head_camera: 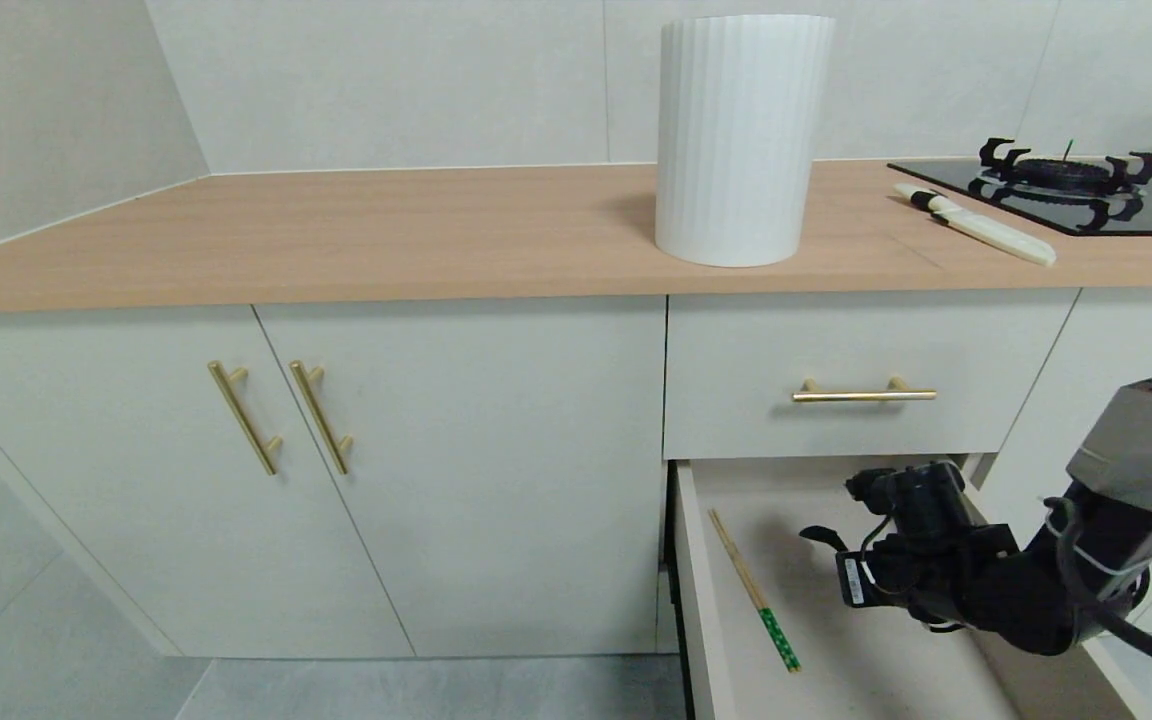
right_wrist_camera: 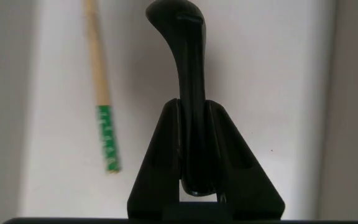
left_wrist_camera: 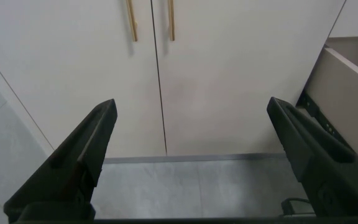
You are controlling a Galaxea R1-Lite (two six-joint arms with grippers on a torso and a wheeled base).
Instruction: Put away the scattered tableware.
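Observation:
A black spoon point(right_wrist_camera: 184, 56) is pinched in my shut right gripper point(right_wrist_camera: 193, 155), its bowl end sticking out past the fingertips. In the head view my right gripper point(head_camera: 861, 560) hangs over the open lower drawer point(head_camera: 696, 600), the spoon point(head_camera: 820, 536) pointing left. Wooden chopsticks point(head_camera: 751, 590) with green ends lie on the drawer floor beside it, the chopsticks point(right_wrist_camera: 101, 93) a little apart from the spoon. A white-bladed knife point(head_camera: 976, 225) lies on the counter by the stove. My left gripper point(left_wrist_camera: 191, 162) stands open and holds nothing, low down before the cabinet doors point(left_wrist_camera: 160, 74).
A tall white ribbed container point(head_camera: 741, 140) stands on the wooden counter point(head_camera: 336, 230). A black gas stove point(head_camera: 1066, 185) sits at the far right. Above the open drawer a shut drawer shows its brass handle point(head_camera: 864, 395). Two cabinet doors point(head_camera: 336, 470) are shut at left.

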